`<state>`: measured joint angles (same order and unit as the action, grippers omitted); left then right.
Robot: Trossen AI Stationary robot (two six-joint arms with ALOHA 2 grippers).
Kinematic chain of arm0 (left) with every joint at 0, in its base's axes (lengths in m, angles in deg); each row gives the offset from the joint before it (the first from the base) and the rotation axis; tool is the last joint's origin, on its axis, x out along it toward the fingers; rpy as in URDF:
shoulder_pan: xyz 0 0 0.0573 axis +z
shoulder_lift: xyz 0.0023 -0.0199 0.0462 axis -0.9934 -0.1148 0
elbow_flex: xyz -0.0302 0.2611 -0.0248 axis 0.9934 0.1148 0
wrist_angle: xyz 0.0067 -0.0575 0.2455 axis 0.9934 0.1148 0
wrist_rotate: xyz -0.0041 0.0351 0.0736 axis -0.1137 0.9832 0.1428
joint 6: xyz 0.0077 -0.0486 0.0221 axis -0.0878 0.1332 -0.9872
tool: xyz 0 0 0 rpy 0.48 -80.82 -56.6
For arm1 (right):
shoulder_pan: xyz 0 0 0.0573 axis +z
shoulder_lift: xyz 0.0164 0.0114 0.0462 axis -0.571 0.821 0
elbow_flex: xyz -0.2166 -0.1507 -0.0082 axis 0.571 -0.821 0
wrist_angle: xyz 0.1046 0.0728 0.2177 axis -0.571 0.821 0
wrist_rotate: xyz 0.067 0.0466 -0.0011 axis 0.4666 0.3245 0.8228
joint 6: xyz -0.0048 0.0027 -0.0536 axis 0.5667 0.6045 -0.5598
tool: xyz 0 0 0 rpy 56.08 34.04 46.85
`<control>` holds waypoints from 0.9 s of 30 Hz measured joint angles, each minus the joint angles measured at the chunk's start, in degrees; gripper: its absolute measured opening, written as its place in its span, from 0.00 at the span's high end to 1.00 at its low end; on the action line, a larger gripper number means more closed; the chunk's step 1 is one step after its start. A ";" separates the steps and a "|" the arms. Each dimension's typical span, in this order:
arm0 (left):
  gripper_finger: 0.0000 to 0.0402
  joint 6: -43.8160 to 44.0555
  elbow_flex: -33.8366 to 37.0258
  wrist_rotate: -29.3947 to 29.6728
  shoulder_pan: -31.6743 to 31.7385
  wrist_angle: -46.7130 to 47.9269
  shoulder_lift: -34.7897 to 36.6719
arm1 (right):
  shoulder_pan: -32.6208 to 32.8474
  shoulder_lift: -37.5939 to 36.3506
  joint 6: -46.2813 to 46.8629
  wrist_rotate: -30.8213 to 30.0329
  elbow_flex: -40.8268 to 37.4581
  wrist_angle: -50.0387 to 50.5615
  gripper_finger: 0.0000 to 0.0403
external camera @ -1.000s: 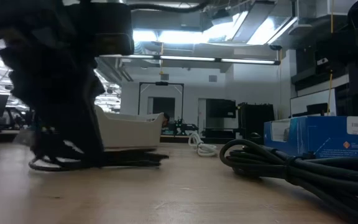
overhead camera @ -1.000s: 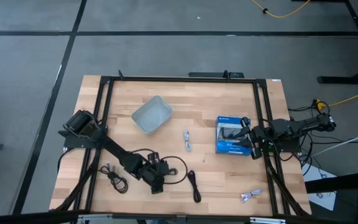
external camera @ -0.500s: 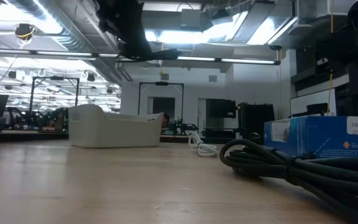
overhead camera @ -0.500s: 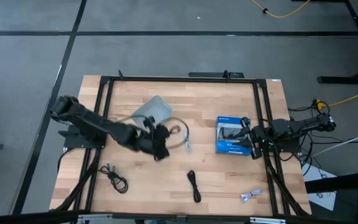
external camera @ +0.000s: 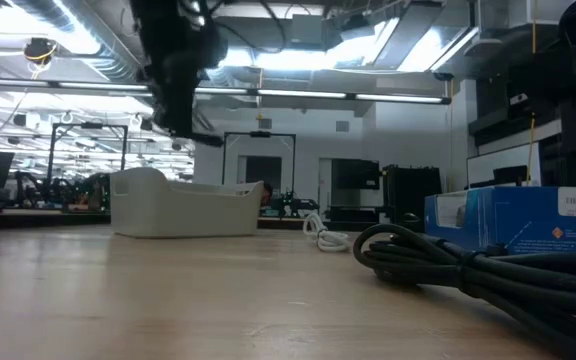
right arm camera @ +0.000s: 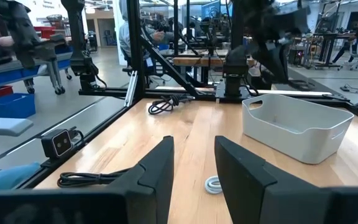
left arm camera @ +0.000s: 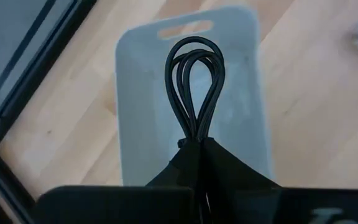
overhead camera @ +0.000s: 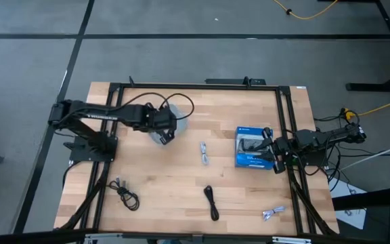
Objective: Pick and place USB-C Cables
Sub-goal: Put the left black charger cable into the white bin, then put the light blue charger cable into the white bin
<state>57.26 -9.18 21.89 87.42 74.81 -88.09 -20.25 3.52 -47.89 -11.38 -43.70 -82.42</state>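
Nearest the front edge lie three cables: a black coil, a black bundle and a pale one, with bare wood between them. Mid-table, a white cable sits beside the blue box, its label print unreadable; the right gripper waits there, fingers parted, empty. Farther back, the left gripper pinches a looped black cable above the grey tray.

Both arms are dark, near-black, built of slim jointed links on bulkier bases. The left arm carries pale lettering along one link, too small to read. The right hand has two broad, flat, matte black fingers with angular edges
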 joint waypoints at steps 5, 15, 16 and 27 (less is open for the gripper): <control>0.89 -1.43 1.93 0.17 2.80 -1.24 -1.29 | 0.00 0.00 0.02 0.00 0.00 0.02 0.70; 0.77 -2.24 1.96 -0.11 3.36 -6.78 -1.67 | 0.00 0.00 0.02 0.00 0.00 0.04 0.70; 0.77 -1.95 1.96 -0.19 3.26 -6.81 -1.67 | 0.00 0.00 0.02 0.00 0.00 0.06 0.70; 0.77 2.35 1.96 -1.72 -0.74 -8.70 -1.67 | 0.00 0.00 12.26 6.34 0.02 -18.47 0.70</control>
<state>59.61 -7.21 20.17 86.68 66.11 -89.76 -20.25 3.52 -35.63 -5.03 -43.68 -100.89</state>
